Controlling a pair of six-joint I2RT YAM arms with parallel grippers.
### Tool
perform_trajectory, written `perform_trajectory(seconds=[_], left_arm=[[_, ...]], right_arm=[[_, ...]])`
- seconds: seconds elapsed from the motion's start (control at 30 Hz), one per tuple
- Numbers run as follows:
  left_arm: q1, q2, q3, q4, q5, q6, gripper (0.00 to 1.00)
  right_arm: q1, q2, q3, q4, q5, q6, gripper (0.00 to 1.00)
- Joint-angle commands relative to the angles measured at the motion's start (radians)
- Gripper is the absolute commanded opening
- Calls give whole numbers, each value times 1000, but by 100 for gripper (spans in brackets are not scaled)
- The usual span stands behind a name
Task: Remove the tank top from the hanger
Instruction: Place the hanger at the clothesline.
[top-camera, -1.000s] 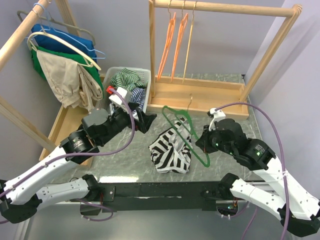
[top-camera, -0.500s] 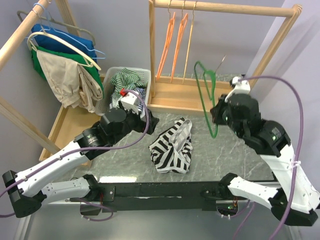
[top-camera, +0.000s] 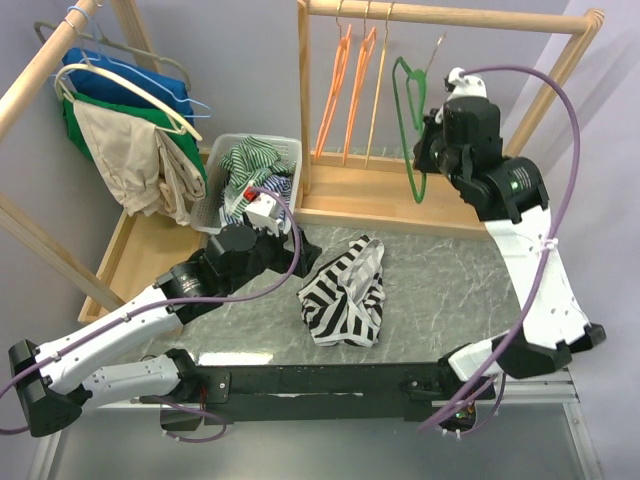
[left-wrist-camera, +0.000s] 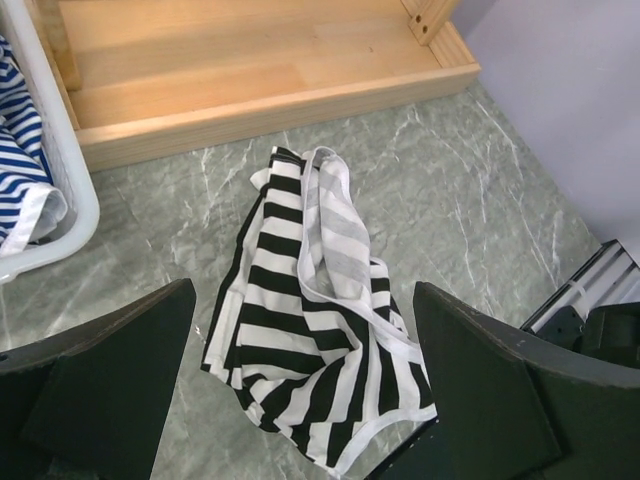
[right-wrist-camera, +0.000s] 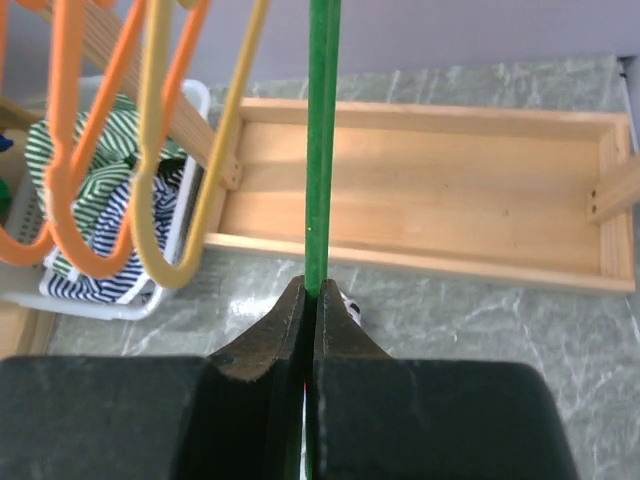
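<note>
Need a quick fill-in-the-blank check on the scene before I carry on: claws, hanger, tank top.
1. The right claw is shut on the ____ hanger.
2. The striped tank top lies crumpled on the marbled ____, off the hanger.
3. The left claw hangs ____ near the tank top, holding nothing.
4. The wooden rail carries ____ other hangers, all bare.

Missing words: green; table; open; three.

Striped clothes (top-camera: 252, 162) are piled in a white basket (top-camera: 296, 165). Right of the basket, three hangers (top-camera: 341, 75) are hung on a wooden rack (top-camera: 450, 15); left of it, garments (top-camera: 130, 150), perhaps trousers, are draped.
</note>
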Motion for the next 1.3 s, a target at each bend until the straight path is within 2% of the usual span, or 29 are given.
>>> perform_trajectory(seconds=[0.0, 0.17, 0.4, 0.67, 0.9, 0.97, 1.0, 1.07, 1.1, 1.13, 1.17, 1.27], left_arm=[[1, -27, -22, 75, 40, -26, 96], [1, -29, -38, 87, 47, -34, 96], [0, -21, -36, 92, 50, -28, 96], [0, -3, -30, 96, 60, -34, 96], [0, 13, -33, 104, 66, -40, 96], [1, 17, -30, 106, 77, -40, 96], [1, 26, -30, 106, 82, -41, 96], [1, 34, -22, 96, 96, -35, 96], [0, 45, -19, 93, 102, -34, 96], [0, 49, -16, 84, 106, -32, 96], [1, 53, -15, 79, 109, -34, 96], [1, 68, -25, 73, 137, -38, 96]], right_arm=[[-21, 69, 153, 55, -54, -57, 0], [-27, 172, 311, 15, -79, -71, 0], [-59, 269, 399, 9, -111, -90, 0], [-128, 290, 364, 27, -135, -90, 0], [-143, 197, 234, 86, -143, -82, 0], [-145, 180, 214, 90, -148, -80, 11], [-145, 175, 209, 89, -146, -79, 21], [-145, 166, 198, 89, -138, -77, 29], [-144, 151, 191, 92, -134, -76, 47], [-145, 140, 172, 95, -119, -73, 62], [-145, 114, 158, 98, -111, -70, 70], [-145, 21, 47, 155, -76, -50, 84]])
